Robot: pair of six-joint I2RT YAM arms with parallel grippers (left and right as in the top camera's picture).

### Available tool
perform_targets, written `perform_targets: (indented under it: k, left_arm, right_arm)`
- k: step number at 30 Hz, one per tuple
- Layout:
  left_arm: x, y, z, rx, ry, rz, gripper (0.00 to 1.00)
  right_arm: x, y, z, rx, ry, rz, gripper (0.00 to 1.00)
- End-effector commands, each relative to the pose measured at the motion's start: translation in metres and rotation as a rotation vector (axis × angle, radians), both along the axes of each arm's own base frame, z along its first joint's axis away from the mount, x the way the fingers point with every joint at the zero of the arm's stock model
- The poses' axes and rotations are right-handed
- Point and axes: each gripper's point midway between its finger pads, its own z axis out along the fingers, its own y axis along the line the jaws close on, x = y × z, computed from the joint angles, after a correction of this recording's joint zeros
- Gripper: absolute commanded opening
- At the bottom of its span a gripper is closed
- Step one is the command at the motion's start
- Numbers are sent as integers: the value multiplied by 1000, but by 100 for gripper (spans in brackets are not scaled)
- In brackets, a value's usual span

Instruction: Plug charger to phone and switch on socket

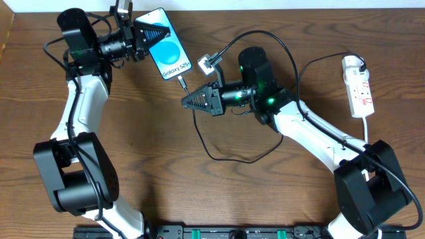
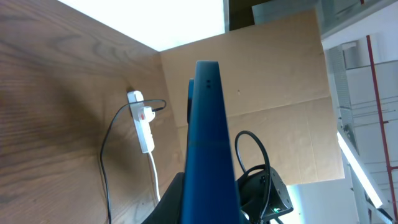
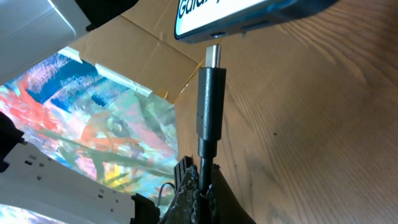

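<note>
Above the wooden surface (image 1: pixel 265 199), your left claw (image 1: pixel 149 33) clamps the phone (image 1: pixel 170 52), your right claw (image 1: pixel 186 101) pinches the charger (image 3: pixel 210 112), tip at the port (image 3: pixel 216 36): keep it square and push straight in.

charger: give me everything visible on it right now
The charger is a thin black cable with a moulded black connector and a bare silver tip. The right claw is shut on the cable just behind the connector. The tip is just short of the bottom edge of the phone, metal showing. Slack loops over the table toward the socket.
</note>
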Motion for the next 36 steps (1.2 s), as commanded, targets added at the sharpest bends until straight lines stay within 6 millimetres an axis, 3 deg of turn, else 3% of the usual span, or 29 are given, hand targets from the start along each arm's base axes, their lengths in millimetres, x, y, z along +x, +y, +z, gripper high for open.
perform_targets:
  k: [1, 12, 36]
  left_arm:
    - [-3, 0, 6, 2, -17, -1, 7]
    - [-5, -10, 6, 2, -17, -25, 7]
    - [-3, -10, 6, 3, -17, -14, 7]
  right_arm:
    - [0, 0, 17, 24, -31, 0, 1]
    - [4, 0, 16, 16, -16, -26, 1]
    - [16, -9, 20, 31, -12, -54, 1]
